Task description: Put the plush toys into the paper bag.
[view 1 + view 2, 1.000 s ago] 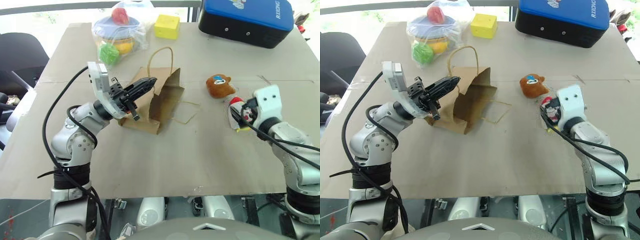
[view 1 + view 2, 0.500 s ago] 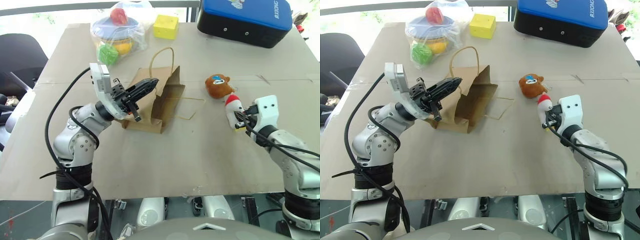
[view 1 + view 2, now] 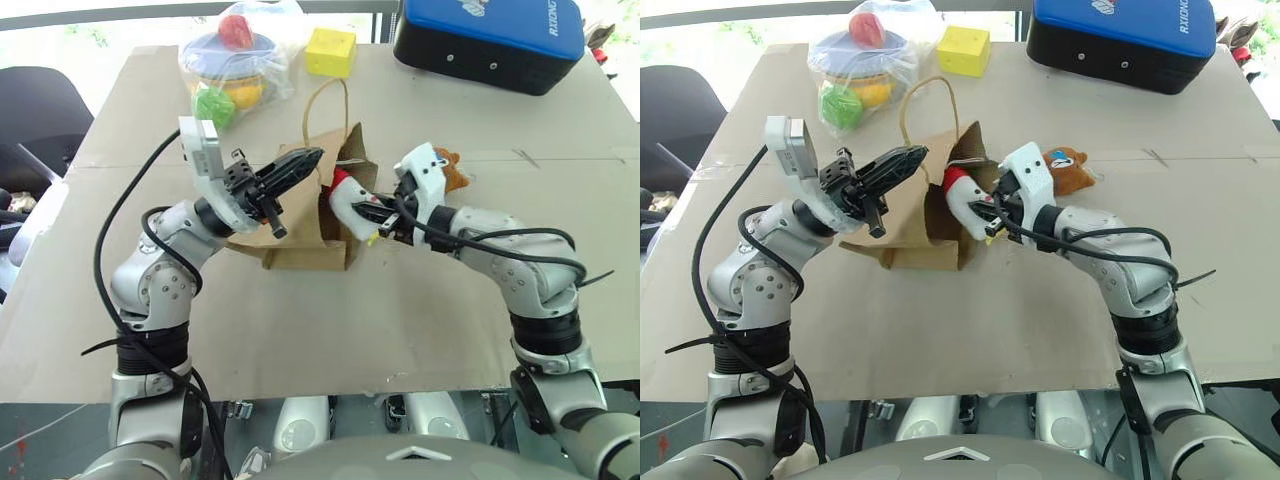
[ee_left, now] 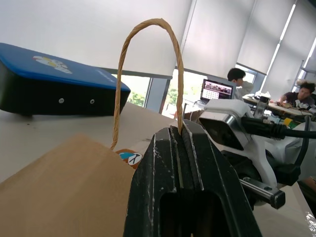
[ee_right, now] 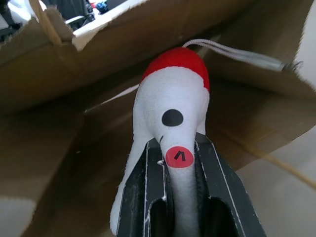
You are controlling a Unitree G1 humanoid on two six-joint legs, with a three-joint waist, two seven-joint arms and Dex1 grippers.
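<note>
The brown paper bag [image 3: 290, 228] lies on the table with its mouth facing right. My left gripper [image 3: 306, 158] is shut on the bag's upper rim, where one loop handle [image 4: 148, 29] rises, and it holds the mouth up. My right gripper [image 3: 370, 207] is shut on the white plush toy [image 3: 345, 198] with the red cap. It holds the toy head-first right at the bag's mouth, and the bag's inside [image 5: 64, 148] shows around the toy [image 5: 173, 113]. The brown plush toy [image 3: 1070, 166] lies on the table behind my right wrist.
A clear plastic bag of toy fruits [image 3: 235, 55] and a yellow cube [image 3: 333, 52] sit at the table's far side. A blue and black case [image 3: 490, 40] stands at the far right. People sit at desks [image 4: 237, 79] in the room beyond.
My right gripper closed on the white plush toy at the table's right side and carried it left to the bag's mouth. My left gripper kept hold of the bag's rim.
</note>
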